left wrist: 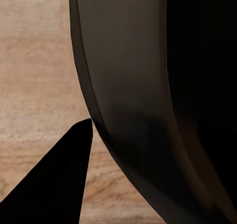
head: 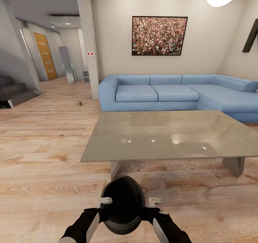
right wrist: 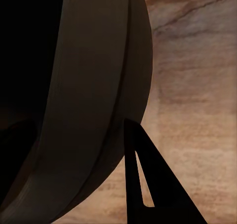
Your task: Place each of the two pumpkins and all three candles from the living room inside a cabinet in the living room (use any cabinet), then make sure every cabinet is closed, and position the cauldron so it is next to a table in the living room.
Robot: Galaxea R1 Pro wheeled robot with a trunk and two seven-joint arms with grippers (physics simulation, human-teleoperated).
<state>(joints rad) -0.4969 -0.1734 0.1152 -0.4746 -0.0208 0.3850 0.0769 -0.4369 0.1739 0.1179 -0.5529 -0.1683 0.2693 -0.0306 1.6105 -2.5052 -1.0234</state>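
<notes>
Both arms meet low at the robot's front, where the left gripper (head: 105,200) and the right gripper (head: 155,201) straddle the rim on opposite sides of the black cauldron (head: 122,204), holding it between them above the wood floor (head: 43,171). Each gripper's pale fingers sit against the pot's rounded wall; how wide the jaws stand cannot be told, and each gripper has one finger inside the pot and one outside. In the left wrist view one dark finger (left wrist: 59,179) lies just beside the cauldron's curved side (left wrist: 128,85), with floorboards behind. The right wrist view shows the same arrangement, a dark finger (right wrist: 153,184) touching the pot's belly (right wrist: 94,95).

Just beyond the cauldron, ahead of the grippers, stands a low grey glossy table (head: 168,134), its near edge close to the pot but apart from it. Past the table runs a blue corner sofa (head: 157,91), against a white wall carrying a speckled framed picture (head: 159,35). Far ahead of the left gripper, a small grey-brown stub, likely one of the candles (head: 79,102), sits on the floor near a white pillar (head: 87,42). Further off on that side lie dark steps (head: 14,92) and an orange door (head: 45,56).
</notes>
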